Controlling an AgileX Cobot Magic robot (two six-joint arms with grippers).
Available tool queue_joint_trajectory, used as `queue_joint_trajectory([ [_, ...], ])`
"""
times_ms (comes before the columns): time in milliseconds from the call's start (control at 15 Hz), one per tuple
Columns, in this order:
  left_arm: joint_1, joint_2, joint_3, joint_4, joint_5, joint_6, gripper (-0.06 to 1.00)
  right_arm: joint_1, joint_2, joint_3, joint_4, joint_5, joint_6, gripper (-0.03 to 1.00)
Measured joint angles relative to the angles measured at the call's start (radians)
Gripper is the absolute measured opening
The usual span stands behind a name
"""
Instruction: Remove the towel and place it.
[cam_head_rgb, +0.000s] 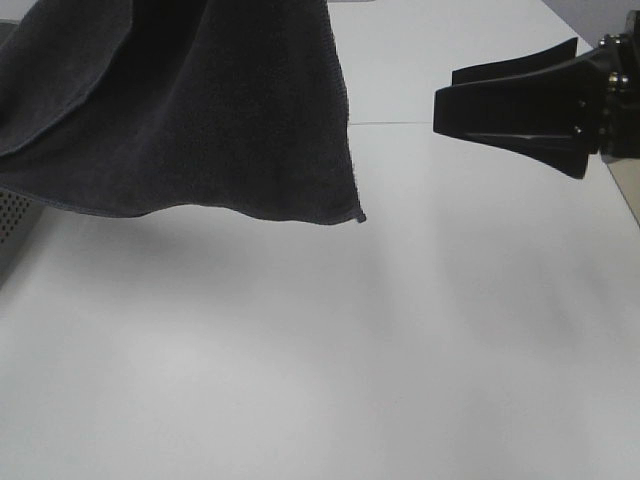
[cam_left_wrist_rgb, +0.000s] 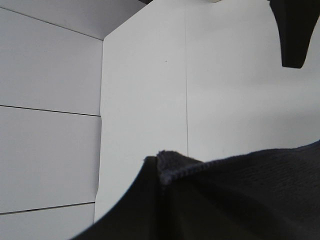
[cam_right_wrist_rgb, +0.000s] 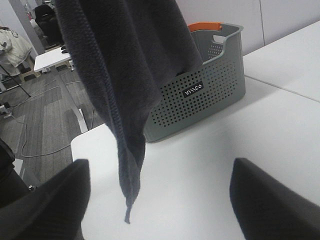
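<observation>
The towel (cam_head_rgb: 200, 110) hangs in the air just beside the grey perforated basket (cam_right_wrist_rgb: 200, 95), its lower hem and corner clear of the white desk (cam_head_rgb: 350, 350); whether any of it touches the basket I cannot tell; the left end effector is hidden under the cloth bunched at its wrist camera, closed together on the towel; the right end effector (cam_head_rgb: 445, 90) hovers well apart from the basket, beyond the towel, fingers spread wide with nothing between them.
</observation>
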Motion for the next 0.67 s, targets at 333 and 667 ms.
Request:
queue_joint_trajectory([
  [333,0.0,0.001,0.0,0.001,-0.047,0.0,0.0,0.224,0.158,-0.121,-0.023,-0.1,0.017,0.76],
  [667,0.0,0.001,0.0,0.003,-0.06,0.0,0.0,0.275,0.201,-0.192,-0.023,-0.123,0.034,0.76],
])
